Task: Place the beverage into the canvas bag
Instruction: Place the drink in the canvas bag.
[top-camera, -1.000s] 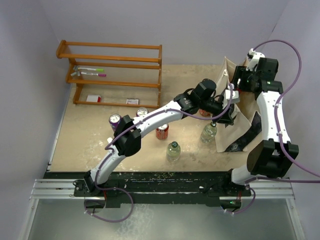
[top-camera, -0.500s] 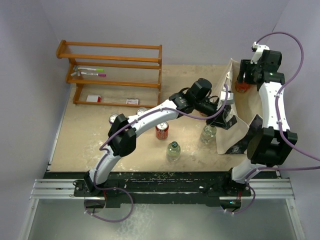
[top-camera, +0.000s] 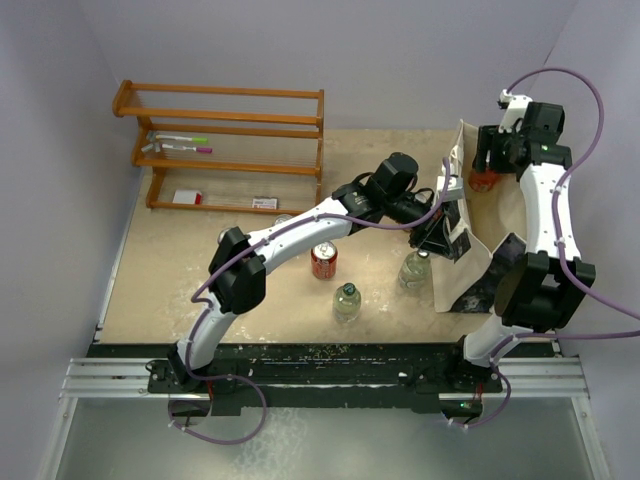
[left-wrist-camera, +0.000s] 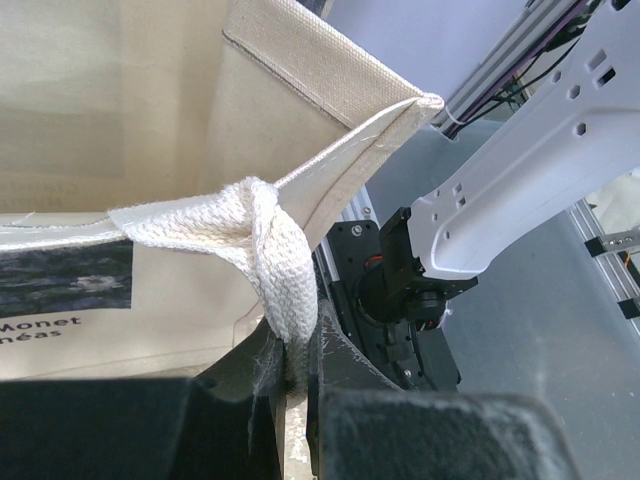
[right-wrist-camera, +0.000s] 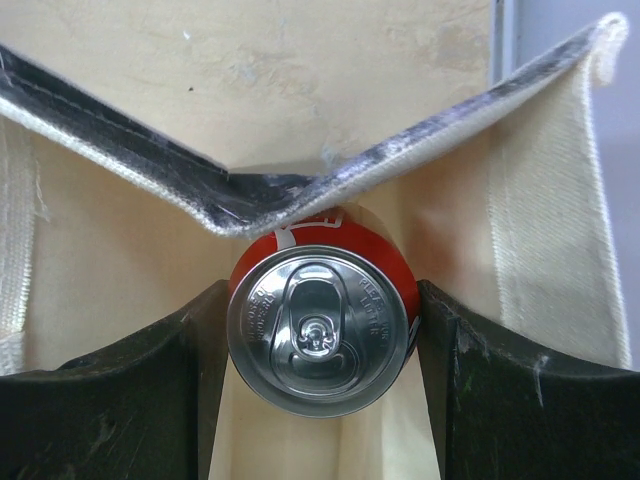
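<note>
Left gripper (left-wrist-camera: 295, 372): closed to a narrow pinch on a woven handle (left-wrist-camera: 268, 240) of the cream bag (top-camera: 478, 250). The strap is seen twisted and pulled taut between the jaws, and the bag's mouth is held open by it.

Right gripper (top-camera: 488, 168): jaws set wide and clamped on a red can (right-wrist-camera: 321, 330), one finger pressed to each side. The can is held upright, silver top and pull tab facing the wrist camera.

Position of the can: at the far end of the bag's mouth, over the cream lining. A fold of the bag's rim is seen beyond its far edge.

On the table (top-camera: 180, 290), left of the bag, a second red can (top-camera: 324, 260) and two clear bottles (top-camera: 346, 301) (top-camera: 416, 268) are noted, all upright. A wooden rack (top-camera: 225, 145) is placed at the far left.
</note>
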